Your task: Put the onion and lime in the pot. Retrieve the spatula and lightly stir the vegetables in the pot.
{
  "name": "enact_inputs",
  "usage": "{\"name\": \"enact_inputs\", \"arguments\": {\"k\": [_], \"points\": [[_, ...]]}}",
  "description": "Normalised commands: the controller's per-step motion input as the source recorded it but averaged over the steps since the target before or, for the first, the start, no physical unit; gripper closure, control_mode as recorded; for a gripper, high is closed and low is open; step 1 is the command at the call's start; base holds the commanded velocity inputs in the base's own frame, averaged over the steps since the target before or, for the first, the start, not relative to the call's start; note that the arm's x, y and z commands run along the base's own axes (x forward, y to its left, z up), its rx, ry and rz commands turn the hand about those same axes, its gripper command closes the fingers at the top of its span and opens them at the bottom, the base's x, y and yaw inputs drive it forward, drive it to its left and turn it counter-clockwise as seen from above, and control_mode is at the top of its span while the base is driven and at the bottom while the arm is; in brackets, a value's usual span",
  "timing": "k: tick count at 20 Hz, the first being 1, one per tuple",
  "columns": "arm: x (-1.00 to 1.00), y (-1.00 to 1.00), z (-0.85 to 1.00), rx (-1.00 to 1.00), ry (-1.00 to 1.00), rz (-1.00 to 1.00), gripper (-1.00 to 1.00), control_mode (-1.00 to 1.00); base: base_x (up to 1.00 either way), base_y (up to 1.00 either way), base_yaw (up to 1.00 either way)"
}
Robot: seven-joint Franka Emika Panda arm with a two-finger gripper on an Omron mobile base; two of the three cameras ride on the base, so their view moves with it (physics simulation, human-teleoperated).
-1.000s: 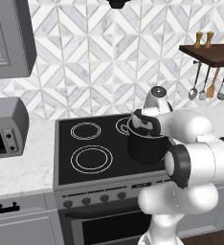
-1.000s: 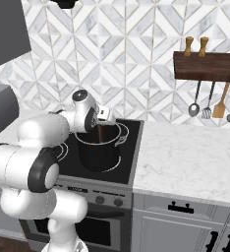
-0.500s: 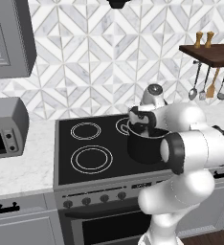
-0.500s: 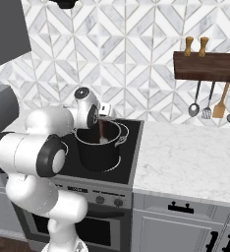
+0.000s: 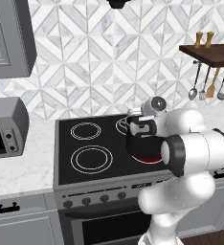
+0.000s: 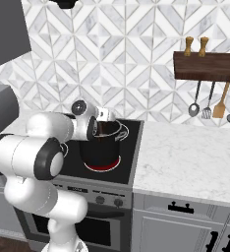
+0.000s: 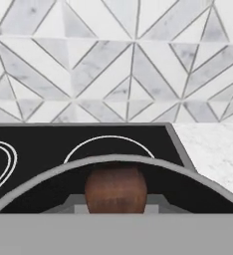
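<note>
The dark pot [image 5: 143, 143] [image 6: 102, 150] stands on the stove's front right burner, which glows red beneath it. My gripper [image 5: 140, 125] [image 6: 105, 126] hangs at the pot's mouth, pointing toward the back wall. In the hand view a spatula's brown wooden handle sits right at the fingertips, just behind the pot's light rim [image 7: 49, 174], and the gripper looks shut on it. A brownish patch shows at the pot's mouth in the right base view. An orange spatula [image 6: 219, 106] [image 5: 211, 89] hangs under the wooden shelf to the right. The lime is out of view.
The black stove top [image 5: 85, 148] has white burner rings to the pot's left. A grey microwave [image 5: 4, 127] sits on the left counter. The marble counter [image 6: 190, 157] runs right of the stove. A ladle [image 6: 194, 109] and other utensils hang beside the orange spatula; two shakers [image 6: 195, 45] top the shelf.
The hand has sunk a little toward the pot's mouth, and the arm's elbow has swung round. The pot has shifted back a little.
</note>
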Motion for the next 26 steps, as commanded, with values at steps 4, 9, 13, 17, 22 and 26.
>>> {"name": "enact_inputs", "arguments": {"k": [4, 9, 13, 17, 22, 26], "points": [[-0.03, -0.02, 0.00, 0.01, 0.12, -0.04, 1.00, -1.00, 0.00, 0.00, 0.00], [-0.51, -0.02, 0.06, 0.12, 0.29, -0.03, 1.00, -1.00, 0.00, 0.00, 0.00], [-0.13, -0.13, 0.15, 0.10, 0.33, -0.04, 1.00, -1.00, 0.00, 0.00, 0.00], [0.18, -0.03, -0.14, -0.02, 0.20, -0.06, 1.00, -1.00, 0.00, 0.00, 0.00], [0.35, 0.00, -0.77, -0.07, 0.02, -0.04, 1.00, -1.00, 0.00, 0.00, 0.00], [0.01, 0.00, -1.00, -0.02, -0.05, -0.02, 1.00, -1.00, 0.00, 0.00, 0.00]]}}
